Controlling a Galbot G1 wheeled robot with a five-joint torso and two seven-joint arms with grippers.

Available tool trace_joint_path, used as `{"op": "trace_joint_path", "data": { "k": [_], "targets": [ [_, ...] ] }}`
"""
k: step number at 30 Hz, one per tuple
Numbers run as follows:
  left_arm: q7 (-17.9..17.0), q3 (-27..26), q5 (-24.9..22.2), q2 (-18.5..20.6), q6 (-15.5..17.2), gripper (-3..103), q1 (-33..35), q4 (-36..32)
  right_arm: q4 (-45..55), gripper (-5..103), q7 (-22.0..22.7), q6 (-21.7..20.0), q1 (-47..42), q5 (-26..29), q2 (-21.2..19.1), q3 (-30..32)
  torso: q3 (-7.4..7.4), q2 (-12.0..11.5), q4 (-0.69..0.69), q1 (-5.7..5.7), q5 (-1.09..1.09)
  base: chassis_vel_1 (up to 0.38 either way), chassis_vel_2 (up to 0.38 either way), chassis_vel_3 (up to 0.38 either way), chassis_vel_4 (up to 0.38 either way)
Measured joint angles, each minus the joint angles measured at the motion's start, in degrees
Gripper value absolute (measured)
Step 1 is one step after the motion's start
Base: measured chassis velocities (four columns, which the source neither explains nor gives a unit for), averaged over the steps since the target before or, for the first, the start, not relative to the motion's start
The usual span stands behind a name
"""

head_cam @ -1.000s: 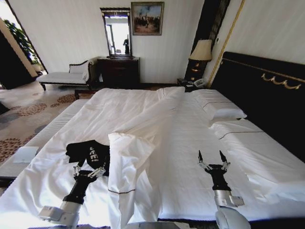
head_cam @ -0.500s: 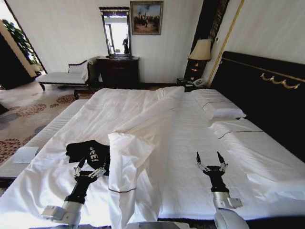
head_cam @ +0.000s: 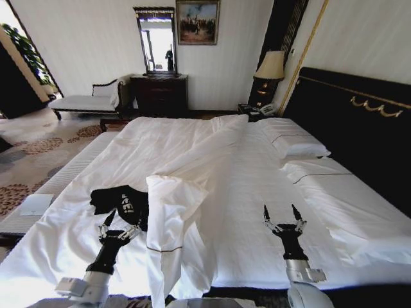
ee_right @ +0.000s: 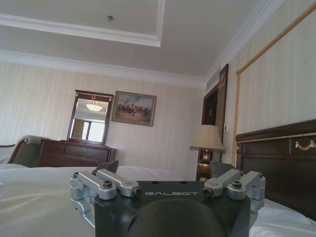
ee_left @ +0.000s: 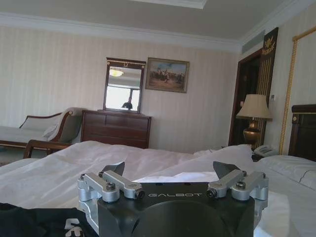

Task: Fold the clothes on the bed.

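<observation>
The clothes are one black T-shirt (head_cam: 121,200) with white lettering, lying crumpled on the near left part of the bed (head_cam: 257,173). My left gripper (head_cam: 121,222) hovers open just at the shirt's near edge, holding nothing. In the left wrist view that gripper (ee_left: 170,170) stands open, with the black shirt (ee_left: 34,222) just below and beside it. My right gripper (head_cam: 280,212) is open over bare sheet on the bed's near right side, far from the shirt. The right wrist view shows this gripper (ee_right: 164,168) open and empty.
A folded-back white duvet (head_cam: 173,212) runs down the bed's middle, right beside the shirt. Pillows (head_cam: 292,141) lie against the dark headboard (head_cam: 359,128). A pale bench (head_cam: 83,102), a dark dresser (head_cam: 160,93) and a lamp (head_cam: 270,67) stand by the far wall.
The whole picture has shifted slightly, so the camera moved. Both grippers stay open in about the same places, and the shirt lies as before.
</observation>
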Motion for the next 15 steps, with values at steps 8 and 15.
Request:
{"op": "trace_joint_path", "data": {
  "k": [8, 15],
  "targets": [
    [0.0, -0.3, -0.1, -0.1, -0.4, 100, 0.1, 0.0, 0.2, 100, 0.0, 1.2, -0.1, 0.3, 0.3, 0.0, -0.04, 0.1, 0.00, -0.08, 0.00, 0.119, -0.127, -0.141, 0.116],
    [-0.1, -0.7, -0.4, -0.3, -0.9, 100, 0.3, -0.1, 0.3, 100, -0.1, 0.9, -0.5, -0.9, 0.5, 0.2, 0.03, 0.0, 0.01, 0.09, 0.00, -0.024, 0.025, 0.019, -0.012]
  ]
}}
